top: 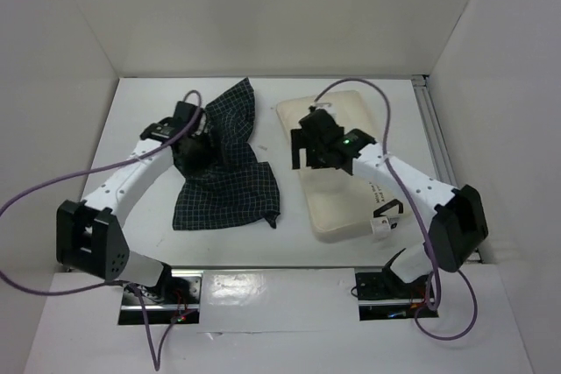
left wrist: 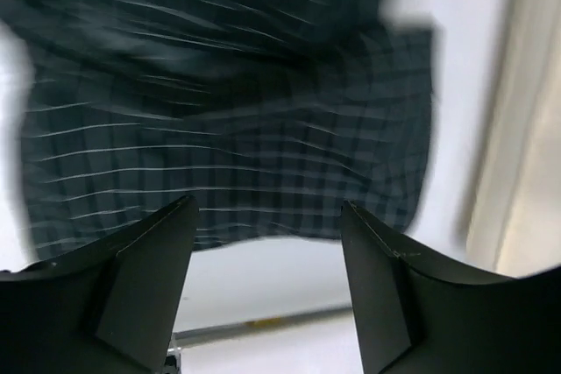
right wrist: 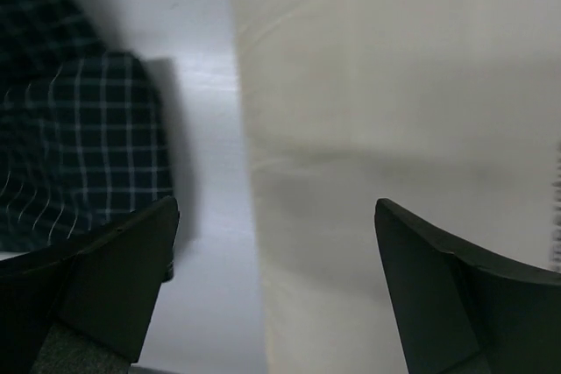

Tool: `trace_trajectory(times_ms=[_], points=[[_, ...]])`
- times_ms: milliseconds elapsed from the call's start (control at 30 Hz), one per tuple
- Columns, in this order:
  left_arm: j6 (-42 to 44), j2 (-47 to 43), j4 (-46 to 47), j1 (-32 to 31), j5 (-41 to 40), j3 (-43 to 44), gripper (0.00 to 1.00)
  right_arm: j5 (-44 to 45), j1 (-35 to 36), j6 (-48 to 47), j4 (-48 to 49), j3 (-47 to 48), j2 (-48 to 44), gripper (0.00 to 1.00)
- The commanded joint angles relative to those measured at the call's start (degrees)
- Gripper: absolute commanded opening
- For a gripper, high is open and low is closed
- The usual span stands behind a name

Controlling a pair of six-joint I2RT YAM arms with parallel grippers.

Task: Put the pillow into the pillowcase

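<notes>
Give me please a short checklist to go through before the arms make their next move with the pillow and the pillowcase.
1. Left gripper open, nothing between its fingers: ok.
2. Right gripper open, holding nothing: ok.
3. Pillow lies flat on the table, apart from the pillowcase: ok.
4. Pillowcase spread flat: not ok, it lies crumpled.
5. Pillowcase mouth located: cannot tell, no opening shows.
6. Pillow inside pillowcase: not ok, it is fully outside.
</notes>
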Motion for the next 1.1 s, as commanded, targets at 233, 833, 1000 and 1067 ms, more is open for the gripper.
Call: trace_trajectory(times_ms=[233, 833, 1000, 1067], points=[[-7.6, -11.2, 2.6, 18.4, -6.7, -23.1, 0.85, -18.7, 14.6, 0.1, 10.4, -0.8, 13.1, 1.0], [-15.7, 2.0, 11.0, 21.5, -9.0, -29.4, 0.85, -22.2, 16.7, 1.2, 14.3, -1.5, 21.1, 0.2], [-13.4, 3.9, 11.1, 22.2, -2.7, -26.6, 0.0, -19.5, 16.7, 1.2, 11.4, -1.5, 19.1, 0.0], [-12.3, 1.6, 9.2, 22.2, -1.8, -23.9, 0.0, -17.6, 16.7, 0.1, 9.8, -0.1, 17.0, 0.0]])
